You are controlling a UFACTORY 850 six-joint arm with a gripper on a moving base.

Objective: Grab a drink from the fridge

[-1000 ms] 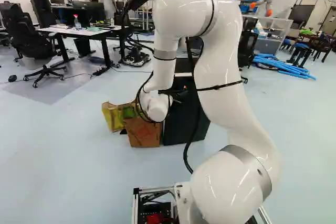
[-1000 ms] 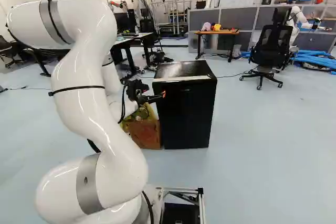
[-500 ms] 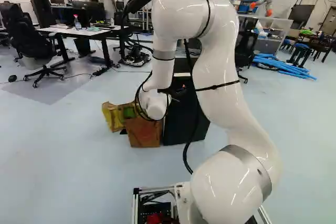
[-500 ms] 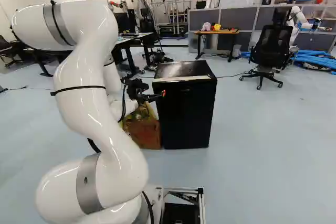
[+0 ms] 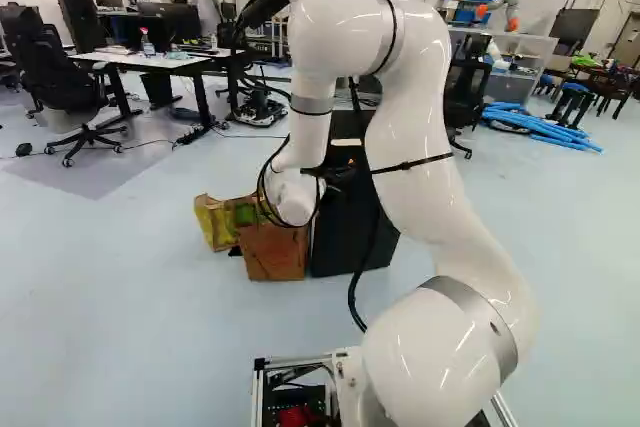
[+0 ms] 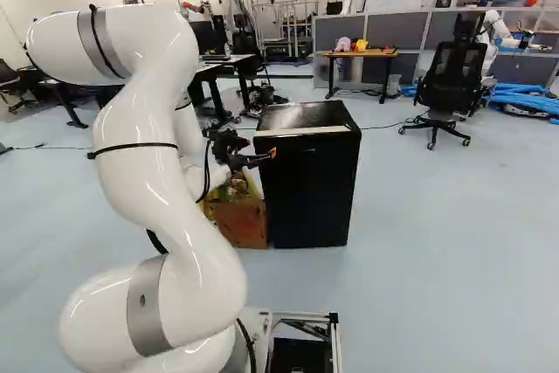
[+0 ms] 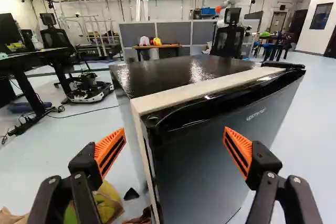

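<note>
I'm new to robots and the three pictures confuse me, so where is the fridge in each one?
Left base view: right of the middle, partly hidden behind the arm; that's the fridge.
Right base view: near the middle, right of the arm.
Wrist view: ahead of the open gripper, its door partly between the fingers.
Shared landmark: the yellow thing low beside the fridge.

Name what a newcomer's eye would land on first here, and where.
The big white arm comes first, rising right of the middle in the left base view. Next is the black fridge, ahead of the open jaws and their orange pads, with a brown box beside it.
</note>
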